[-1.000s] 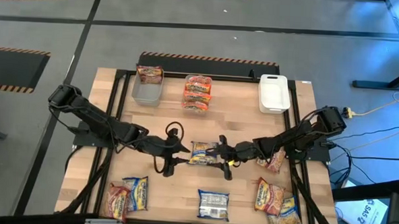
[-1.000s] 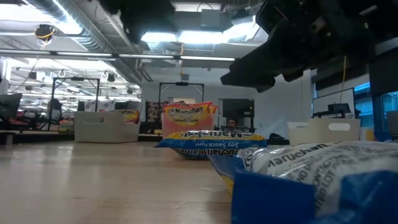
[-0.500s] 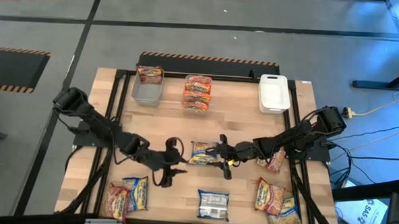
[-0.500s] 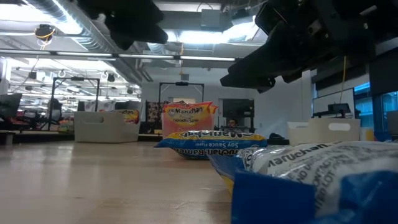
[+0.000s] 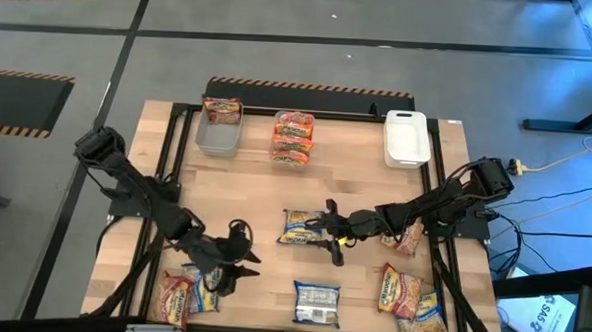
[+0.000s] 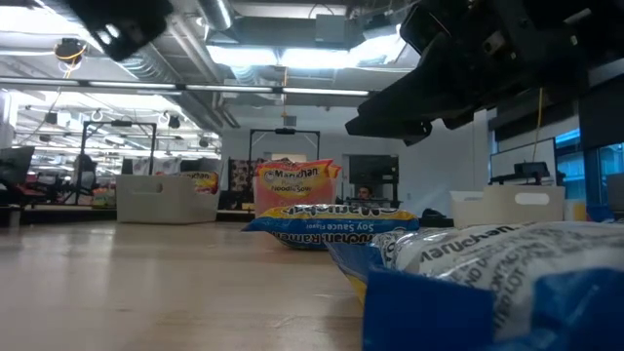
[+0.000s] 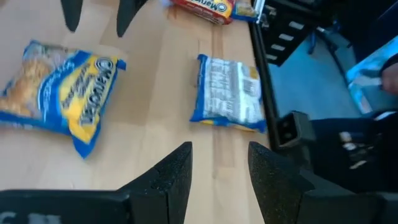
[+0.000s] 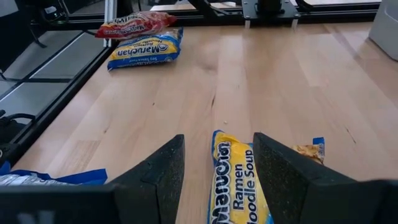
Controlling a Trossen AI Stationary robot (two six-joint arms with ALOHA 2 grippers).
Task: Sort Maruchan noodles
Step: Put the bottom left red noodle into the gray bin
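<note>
A blue-and-yellow Maruchan noodles packet point(image 5: 300, 226) lies flat at the table's middle. My right gripper point(image 5: 327, 235) stands open at its right end. In the right wrist view the packet point(image 8: 235, 180) shows between the two fingers; I cannot tell whether they touch it. My left gripper point(image 5: 238, 260) hovers open and holds nothing, above the near left, just right of a blue packet point(image 5: 203, 285) and a red one point(image 5: 175, 297). Its wrist view shows the middle packet point(image 7: 62, 93) and a blue-white packet point(image 7: 227, 94) lying flat ahead.
At the far edge stand a grey bin point(image 5: 217, 137) holding a red packet, a clear bin point(image 5: 292, 138) stacked with pink-orange packets, and a white bin point(image 5: 405, 139). A blue-white packet point(image 5: 316, 302) lies near the middle, and several packets point(image 5: 407, 293) lie at the near right.
My left gripper has swung away from the middle packet toward the table's near-left corner, rolling its wrist as it went, and stays open. The middle packet has kept its place.
</note>
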